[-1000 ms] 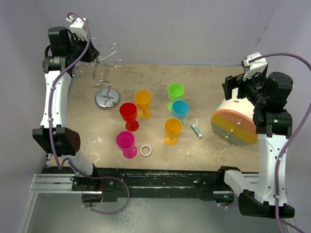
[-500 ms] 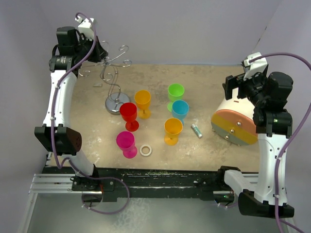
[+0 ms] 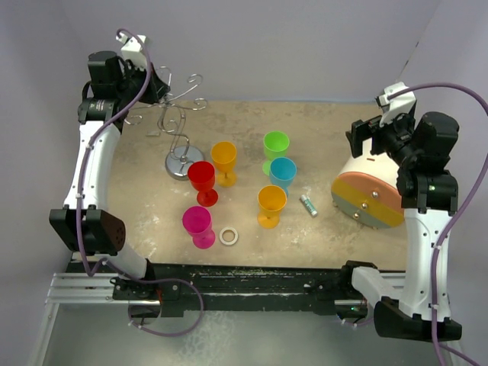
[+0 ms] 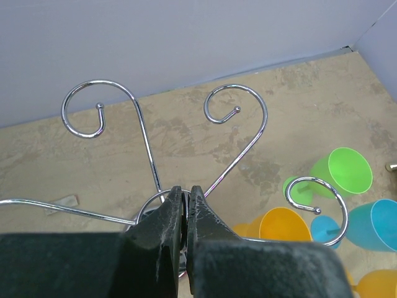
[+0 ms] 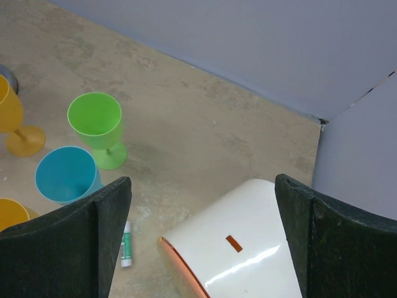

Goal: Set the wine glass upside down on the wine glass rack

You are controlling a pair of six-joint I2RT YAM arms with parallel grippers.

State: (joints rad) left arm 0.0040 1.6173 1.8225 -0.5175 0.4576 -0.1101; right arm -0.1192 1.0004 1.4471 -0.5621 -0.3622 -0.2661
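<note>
The wine glass rack point(image 3: 185, 101), thin silver wire with curled hooks and a round shiny base point(image 3: 180, 165), stands at the back left of the table. My left gripper point(image 3: 156, 90) is shut on the wire at the rack's top centre, seen in the left wrist view point(image 4: 187, 189) with hooks point(image 4: 248, 133) fanning out ahead. Several plastic wine glasses stand upright mid-table: red point(image 3: 202, 177), orange point(image 3: 224, 156), green point(image 3: 276, 143), blue point(image 3: 283, 171), a second orange point(image 3: 271, 200) and pink point(image 3: 197, 221). My right gripper point(image 3: 364, 139) is open and empty at the right point(image 5: 201, 186).
A white drum-shaped object with yellow and orange bands point(image 3: 367, 195) lies below my right gripper, also in the right wrist view point(image 5: 242, 254). A small glue stick point(image 3: 308, 204) and a white ring point(image 3: 229, 236) lie on the table. Purple walls enclose the back and sides.
My left gripper has carried the rack to the right, its base now close to the red and orange glasses. The right arm has barely moved.
</note>
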